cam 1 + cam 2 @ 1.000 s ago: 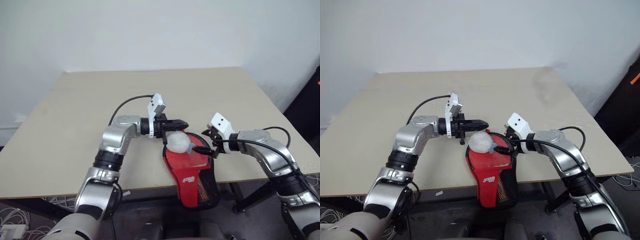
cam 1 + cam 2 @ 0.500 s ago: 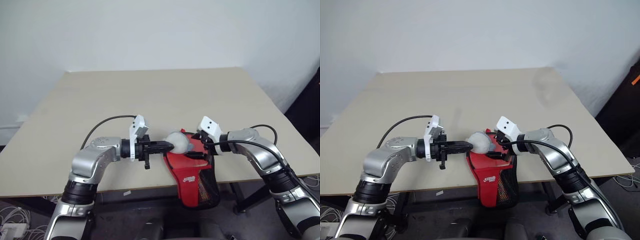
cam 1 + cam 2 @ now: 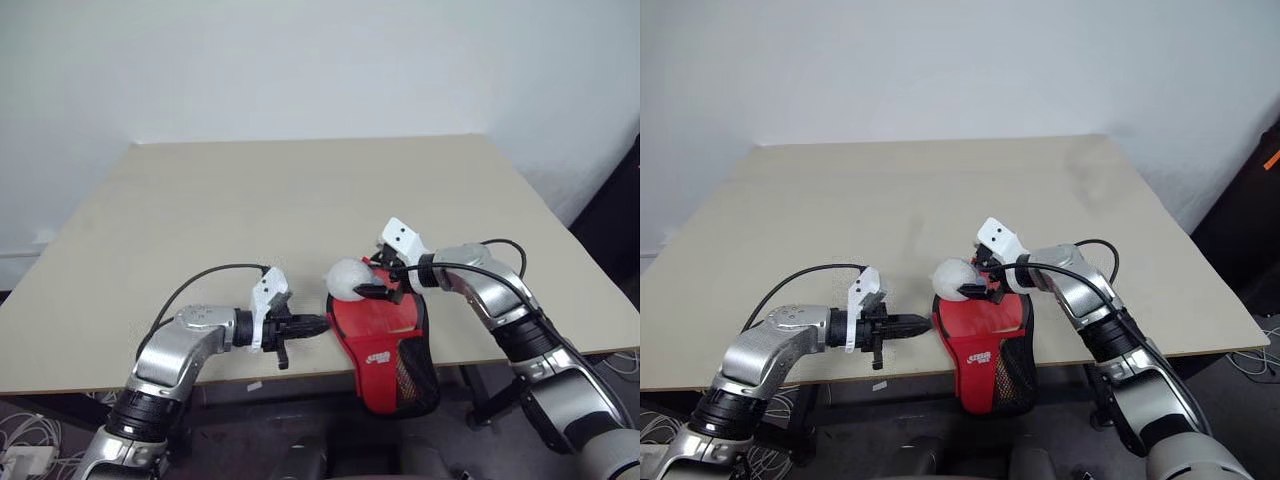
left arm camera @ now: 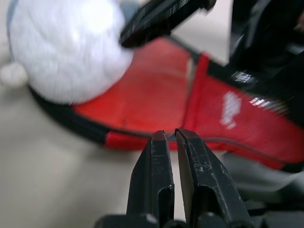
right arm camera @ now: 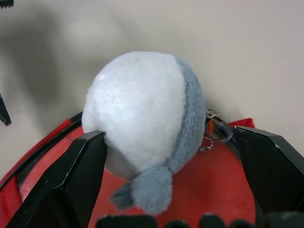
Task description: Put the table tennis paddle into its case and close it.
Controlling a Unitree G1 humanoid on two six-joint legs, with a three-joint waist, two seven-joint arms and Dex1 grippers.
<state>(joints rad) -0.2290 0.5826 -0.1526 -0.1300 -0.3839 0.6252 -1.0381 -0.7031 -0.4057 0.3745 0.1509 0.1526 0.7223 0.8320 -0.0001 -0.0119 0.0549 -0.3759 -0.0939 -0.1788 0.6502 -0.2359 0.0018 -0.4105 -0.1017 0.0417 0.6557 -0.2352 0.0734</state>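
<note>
The red case [image 3: 380, 335] lies at the table's [image 3: 300, 200] near edge, lower centre, its mesh end overhanging. The paddle seems inside, unconfirmed; the zip looks undone. The right gripper [image 3: 372, 284] straddles the white plush toy [image 3: 348, 279], spread wide; the left gripper [image 3: 312, 325] is clenched, empty.

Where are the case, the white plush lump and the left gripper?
case [image 3: 372, 322]: left eye view, red top face.
white plush lump [image 5: 142, 107]: right wrist view, white fur.
left gripper [image 4: 170, 135]: left wrist view, between fingertips.

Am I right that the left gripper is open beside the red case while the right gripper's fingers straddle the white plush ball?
Not quite: the left gripper is shut, as the left wrist view shows. It does sit beside the case, and the right gripper straddles the plush ball.
</note>
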